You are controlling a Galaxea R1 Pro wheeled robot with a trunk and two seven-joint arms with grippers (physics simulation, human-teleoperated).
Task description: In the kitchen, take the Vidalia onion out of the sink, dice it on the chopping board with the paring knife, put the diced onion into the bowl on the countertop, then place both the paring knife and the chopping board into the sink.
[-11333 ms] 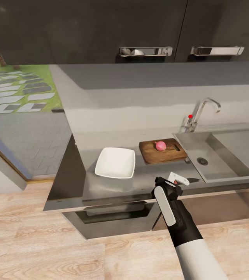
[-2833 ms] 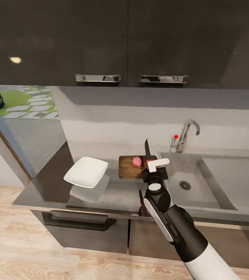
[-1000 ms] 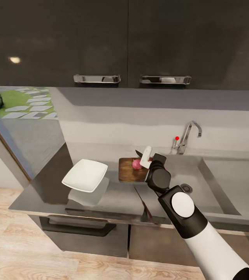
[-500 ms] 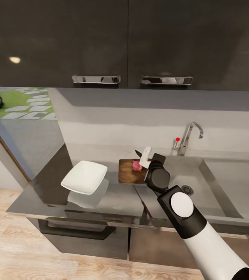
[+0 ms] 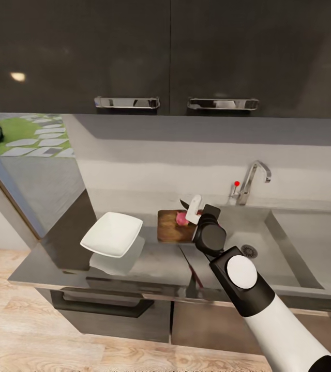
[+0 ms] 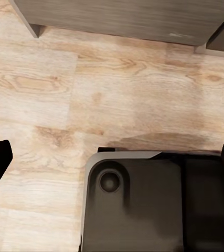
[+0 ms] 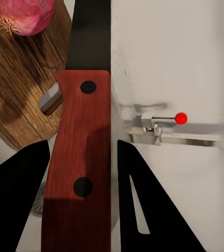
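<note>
Since eleven seconds ago, the right hand (image 5: 193, 209) has carried the paring knife (image 7: 83, 152) from the surface's (image 5: 155, 261) front edge to above the chopping board (image 5: 169, 232). It grips the red handle, blade beside the onion (image 5: 181, 219) on the board. Left hand (image 6: 112, 157): jaws spread over wooden floor (image 6: 64, 100).

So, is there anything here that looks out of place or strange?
Yes. The bowl looks tilted, one side raised off the glossy countertop, with its reflection below. The onion on the chopping board is reddish pink. The right gripper holds the paring knife.
</note>
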